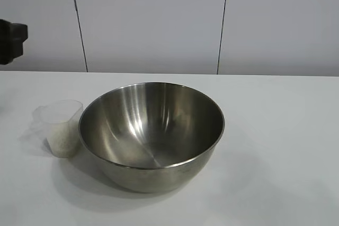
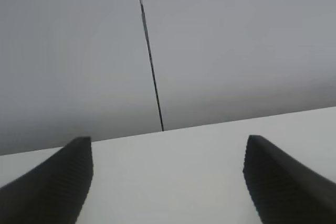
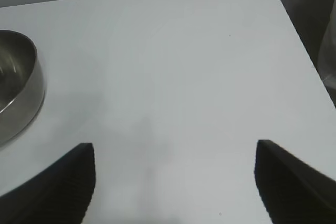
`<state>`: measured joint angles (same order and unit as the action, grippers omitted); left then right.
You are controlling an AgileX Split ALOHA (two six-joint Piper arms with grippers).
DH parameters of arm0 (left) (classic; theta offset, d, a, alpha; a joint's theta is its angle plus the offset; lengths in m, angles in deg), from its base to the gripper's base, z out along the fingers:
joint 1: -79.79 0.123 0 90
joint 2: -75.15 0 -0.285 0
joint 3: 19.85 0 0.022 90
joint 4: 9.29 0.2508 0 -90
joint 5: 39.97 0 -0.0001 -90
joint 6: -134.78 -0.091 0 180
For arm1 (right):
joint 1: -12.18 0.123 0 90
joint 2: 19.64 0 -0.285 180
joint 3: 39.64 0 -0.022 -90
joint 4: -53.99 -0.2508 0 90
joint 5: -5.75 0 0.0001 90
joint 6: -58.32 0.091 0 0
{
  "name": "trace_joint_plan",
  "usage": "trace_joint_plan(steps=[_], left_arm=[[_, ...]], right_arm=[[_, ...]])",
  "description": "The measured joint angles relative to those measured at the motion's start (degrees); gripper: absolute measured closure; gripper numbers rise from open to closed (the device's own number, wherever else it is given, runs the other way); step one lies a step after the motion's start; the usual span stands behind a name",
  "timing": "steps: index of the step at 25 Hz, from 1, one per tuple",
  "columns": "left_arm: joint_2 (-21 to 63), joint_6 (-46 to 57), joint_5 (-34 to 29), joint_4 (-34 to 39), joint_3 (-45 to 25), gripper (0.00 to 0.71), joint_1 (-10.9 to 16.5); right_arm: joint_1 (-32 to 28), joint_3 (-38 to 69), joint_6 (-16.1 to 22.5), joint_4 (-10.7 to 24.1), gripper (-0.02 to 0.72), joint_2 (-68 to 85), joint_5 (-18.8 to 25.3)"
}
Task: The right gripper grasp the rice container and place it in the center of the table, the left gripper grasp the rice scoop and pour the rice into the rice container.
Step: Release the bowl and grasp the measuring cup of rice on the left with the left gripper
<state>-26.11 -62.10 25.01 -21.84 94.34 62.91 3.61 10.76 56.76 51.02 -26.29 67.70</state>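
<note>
- Steel rice container [image 1: 152, 133], nearest the exterior camera and the largest item: a deep, upright, empty bowl resting on the white bench [image 1: 286, 146], slightly left of the middle of that view.
- Right tool [image 3: 173, 182]: fingers spread wide, holding nothing, hovering above bare bench. In its wrist view only an edge of the rice container [image 3: 18, 93] shows, off to one side and well apart from the fingertips. This arm does not appear in the exterior view.
- Governing relation: the container lies sideways from the right tool rather than ahead of it between the fingers, so the coming grasp probably calls for a swing toward the bowl's thin rim before closing.
- Left tool [image 2: 168, 182]: fingers likewise wide apart and empty, pointed across the bench toward the back wall; neither task item is seen from its wrist. A dark arm part at the left edge of the exterior view is probably this arm.
- Rice scoop [image 1: 59, 126]: small translucent cup, upright, just beside the container's left flank; whether they touch cannot be told.
- Rice [image 1: 63, 138]: white grains filling the scoop's lower part, unpoured.
</note>
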Motion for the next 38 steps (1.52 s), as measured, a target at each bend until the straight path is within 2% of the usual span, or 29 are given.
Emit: trace_joint_plan(steps=[7, 12, 23, 26, 34, 38], left_arm=[[-11.84, -1.74, -0.04, 1.97, -0.57, 0.338, 0.0], [-15.9, -3.1, 0.34, 2.49, 0.14, 0.35, 0.0], [-22.66, -4.04, 0.99, 3.96, 6.78, 0.35, 0.11], [-24.37, -3.24, 1.2, 5.85, 8.15, 0.35, 1.26], [-26.21, 0.59, 1.1, 15.98, 9.64, 0.35, 8.57], [-26.33, 0.83, 1.05, 18.54, 11.16, 0.35, 9.02]], right_arm=[[0.0, 0.0, 0.0, 0.0, 0.135, 0.0, 0.0], [0.0, 0.0, 0.0, 0.0, 0.135, 0.0, 0.0], [0.0, 0.0, 0.0, 0.0, 0.135, 0.0, 0.0], [0.0, 0.0, 0.0, 0.0, 0.135, 0.0, 0.0], [0.0, 0.0, 0.0, 0.0, 0.135, 0.0, 0.0], [0.0, 0.0, 0.0, 0.0, 0.135, 0.0, 0.0]])
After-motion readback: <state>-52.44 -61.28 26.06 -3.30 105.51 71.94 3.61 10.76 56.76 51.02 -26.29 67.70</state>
